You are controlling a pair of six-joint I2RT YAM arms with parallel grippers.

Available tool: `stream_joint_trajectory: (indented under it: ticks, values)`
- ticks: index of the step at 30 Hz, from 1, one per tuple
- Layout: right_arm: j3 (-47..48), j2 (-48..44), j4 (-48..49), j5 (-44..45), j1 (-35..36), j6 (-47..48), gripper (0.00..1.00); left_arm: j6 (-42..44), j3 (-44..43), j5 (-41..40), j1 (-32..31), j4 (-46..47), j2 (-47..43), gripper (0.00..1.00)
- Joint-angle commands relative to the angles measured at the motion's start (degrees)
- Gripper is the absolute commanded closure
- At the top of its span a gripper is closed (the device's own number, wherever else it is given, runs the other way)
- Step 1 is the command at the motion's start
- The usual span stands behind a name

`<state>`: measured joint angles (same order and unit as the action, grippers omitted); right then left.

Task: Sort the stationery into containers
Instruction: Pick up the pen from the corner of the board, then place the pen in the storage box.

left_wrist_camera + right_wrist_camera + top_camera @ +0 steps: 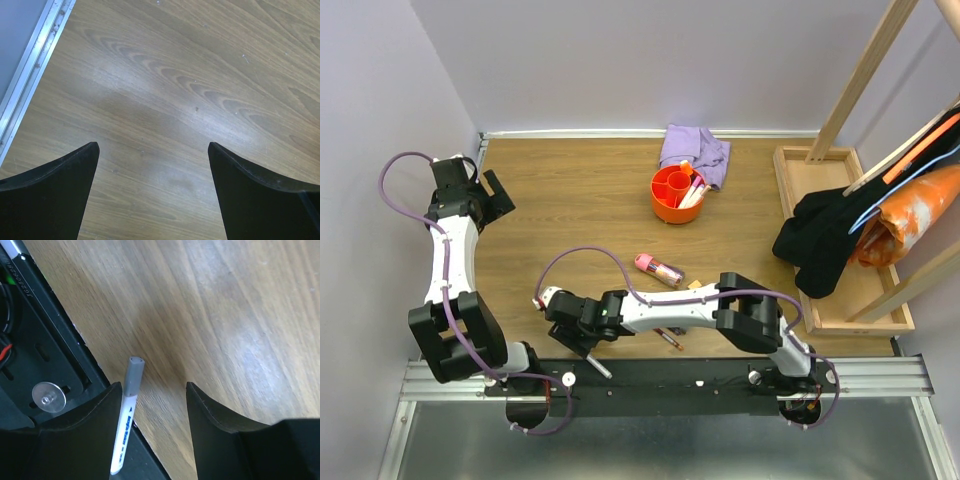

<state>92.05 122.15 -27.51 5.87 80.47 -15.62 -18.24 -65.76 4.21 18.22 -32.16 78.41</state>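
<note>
The orange cup [675, 193] stands at the back of the table with several pens upright in it. A pink tube [658, 268] lies mid-table, and a thin red pen [668, 340] lies under the right arm. A white pen with a grey cap [127, 412] lies at the table's front edge [596, 364], partly over the black rail. My right gripper [154, 385] is low over it [582, 345], jaws apart. The pen rests against the left finger [95, 430] and is well clear of the other. My left gripper [152, 145] hangs open over bare wood at the far left [490, 195].
A lilac cloth [695, 150] lies behind the cup. A wooden tray [840, 300] at the right holds black fabric and an orange bag. A small orange piece [694, 285] lies near the tube. The black mounting rail [45, 365] runs along the front edge.
</note>
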Motion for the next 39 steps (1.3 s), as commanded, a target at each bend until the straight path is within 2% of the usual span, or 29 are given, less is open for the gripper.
stream_joint_trajectory:
  ticks: [1,4,8,11,12,13,17,20,24,28,29,31,32,35,39]
  values:
    - [2.8,3.3,-2.7,-2.3,0.8,-0.4,0.39,-0.3,-1.1,-1.0,0.4,1.7,1.4,0.01]
    - [3.5,4.4,-3.7,-3.3,0.9,-0.6,0.42,-0.8,-1.0,-1.0,0.4,1.7,1.6,0.01]
    - [2.4,4.9,-4.2,-4.0,1.0,-2.3,0.57,-0.8,-0.4,-1.0,0.4,1.9,1.5,0.01]
    - [1.0,4.9,-4.6,-4.2,1.1,-3.0,0.79,-0.6,-0.7,-1.1,0.4,1.8,1.7,0.01]
    - [0.7,4.8,-4.8,-3.7,1.0,-3.1,0.95,-0.6,-0.8,-1.1,0.4,1.8,1.9,0.01]
    - [0.5,4.7,-4.9,-3.3,0.9,-3.0,0.99,-0.7,-1.0,-1.2,0.4,1.8,2.4,0.01]
    - [-0.1,0.6,-2.9,1.1,-1.3,-1.1,1.00,-0.5,-2.9,-0.6,0.4,0.7,3.5,0.01]
    - [2.2,-6.1,0.2,7.3,-6.7,2.3,0.99,0.7,-3.8,-0.3,0.3,0.6,3.3,0.01]
    - [10.9,-10.2,-1.2,10.9,-18.9,4.4,0.99,2.5,-4.4,1.5,-1.2,0.3,3.2,0.01]
    - [9.2,-14.6,5.9,10.5,-29.0,6.1,0.99,8.5,-4.3,6.2,-5.6,0.3,2.1,0.01]
    - [7.5,-17.4,11.7,10.3,-30.8,6.9,1.00,11.2,-4.0,6.7,-7.5,0.3,1.7,0.01]
    - [-1.8,-21.0,20.7,10.0,-36.1,9.1,1.00,15.9,-3.1,5.6,-15.1,0.1,-0.2,0.01]
    - [-5.8,-23.9,31.1,9.9,-37.6,10.2,1.00,19.6,-2.5,5.5,-17.2,0.1,-0.9,0.01]
    - [-15.0,-26.4,44.7,9.9,-41.6,14.0,1.00,21.8,-0.1,7.4,-24.5,0.7,-3.9,0.01]
    - [-20.5,-27.1,53.2,9.1,-46.3,15.1,1.00,21.8,1.3,10.7,-29.3,-1.0,-5.0,0.01]
